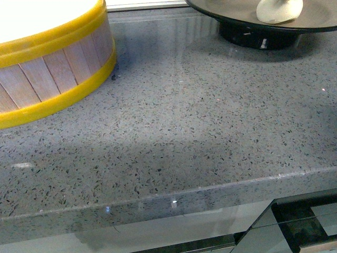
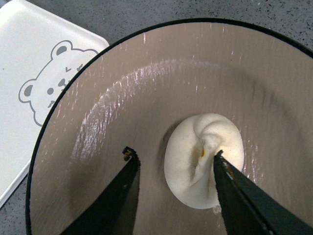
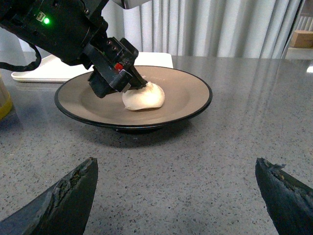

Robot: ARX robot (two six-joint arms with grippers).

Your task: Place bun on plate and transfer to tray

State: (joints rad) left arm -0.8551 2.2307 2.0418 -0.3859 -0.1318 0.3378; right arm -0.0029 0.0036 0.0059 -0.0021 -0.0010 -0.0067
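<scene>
The white bun (image 2: 203, 159) lies inside the plate (image 2: 146, 88), a black-rimmed dish with a beige inside. My left gripper (image 2: 172, 153) hangs open right over it, and one finger touches the bun's side. In the right wrist view the left arm (image 3: 73, 29) reaches down to the bun (image 3: 143, 97) on the plate (image 3: 186, 105). Open and empty, my right gripper (image 3: 176, 164) sits low over the grey counter, a short way in front of the plate. The white tray (image 2: 29, 88) with its bear drawing lies just beside the plate. The front view shows the bun (image 1: 279, 9) on the plate (image 1: 316, 21) at the top right.
A wooden steamer basket (image 1: 52, 68) with yellow rims stands on the speckled grey counter (image 1: 200, 121) at the far left. The counter's front edge (image 1: 210, 190) runs across the near side. Curtains (image 3: 220, 24) hang behind the counter, past the tray (image 3: 49, 73).
</scene>
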